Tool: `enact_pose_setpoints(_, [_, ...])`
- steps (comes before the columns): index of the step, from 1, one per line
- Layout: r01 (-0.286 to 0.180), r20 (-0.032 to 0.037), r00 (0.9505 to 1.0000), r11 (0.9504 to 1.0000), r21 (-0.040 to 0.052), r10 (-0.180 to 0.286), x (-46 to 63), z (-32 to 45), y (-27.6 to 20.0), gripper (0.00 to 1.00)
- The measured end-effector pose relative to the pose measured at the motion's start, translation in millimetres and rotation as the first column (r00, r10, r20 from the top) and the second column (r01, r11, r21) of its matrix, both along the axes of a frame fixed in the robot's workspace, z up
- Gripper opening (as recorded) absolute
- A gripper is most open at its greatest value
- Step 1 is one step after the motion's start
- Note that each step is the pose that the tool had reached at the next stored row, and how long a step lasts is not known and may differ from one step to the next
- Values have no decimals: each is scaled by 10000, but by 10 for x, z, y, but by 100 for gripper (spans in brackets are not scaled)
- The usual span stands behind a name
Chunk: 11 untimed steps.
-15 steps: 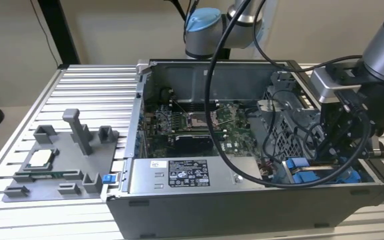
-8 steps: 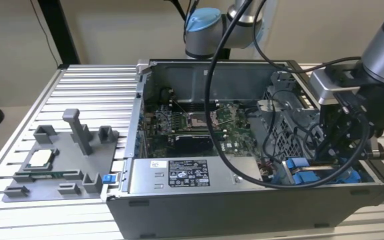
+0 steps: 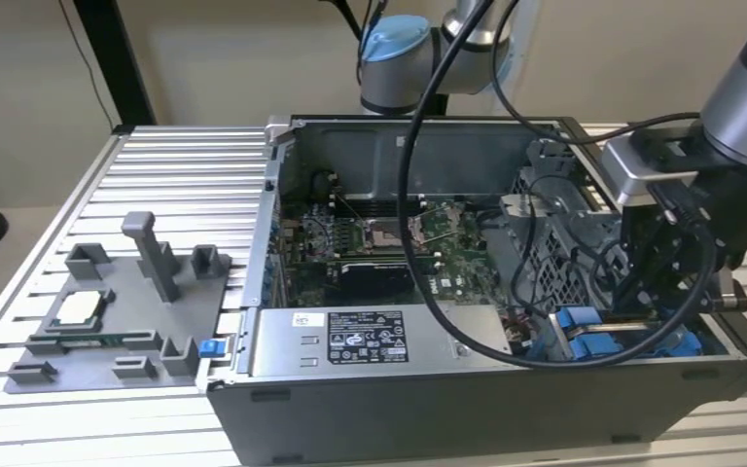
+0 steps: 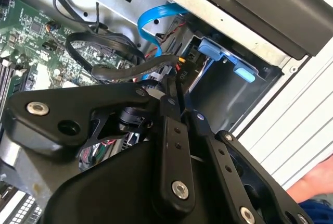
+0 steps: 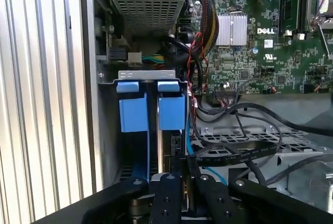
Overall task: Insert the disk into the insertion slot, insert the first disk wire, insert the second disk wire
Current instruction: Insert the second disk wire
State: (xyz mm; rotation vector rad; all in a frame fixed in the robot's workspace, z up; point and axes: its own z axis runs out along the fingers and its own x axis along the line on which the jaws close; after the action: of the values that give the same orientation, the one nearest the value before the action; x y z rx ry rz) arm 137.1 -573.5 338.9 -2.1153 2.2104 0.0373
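The disk in its bright blue plastic frame (image 5: 171, 113) sits down in the drive bay of the open dark grey computer case (image 3: 478, 409). In the exterior view that bay is at the lower right of the frame. A second blue plastic frame (image 5: 133, 113) stands just beside it under the same metal bracket. I cannot see the drive's metal body or its label from here.

The black gripper (image 5: 183, 179) hangs right at the disk's bay. Its fingers (image 4: 171, 130) are drawn close together and clamped on a small black wire plug (image 4: 179, 81), which is held near the edge of the disk's frame. I cannot tell whether the plug is touching the drive.

Around it things are crowded. A light blue flat ribbon cable (image 4: 153, 21) curls down into the bay, and black flat and round wires (image 5: 244, 153) cross the perforated metal cage next to the gripper. A thick black hose-like cable (image 3: 412, 243) loops from the arm across the green motherboard (image 3: 373, 243).

The large grey power supply box (image 3: 347, 341) lies along the case's near wall and carries a white printed label. The board bears white lettering next to a ribbed silver heatsink (image 5: 231, 29).

At the left of the exterior view, a grey plastic fixture tray (image 3: 127, 321) sits on the slatted aluminium table (image 3: 179, 165).
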Motion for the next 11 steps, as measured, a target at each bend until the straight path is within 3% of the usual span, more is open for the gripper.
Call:
enact_pose_setpoints(9, [1,-2,10000,10000,-1,-1,0,-63,2,0])
enact_pose_setpoints(10, [-1,-2,10000,10000,49,1,1,-80,5,100])
enact_pose_setpoints(11, [-2,-1,10000,10000,44,2,1,-78,4,100])
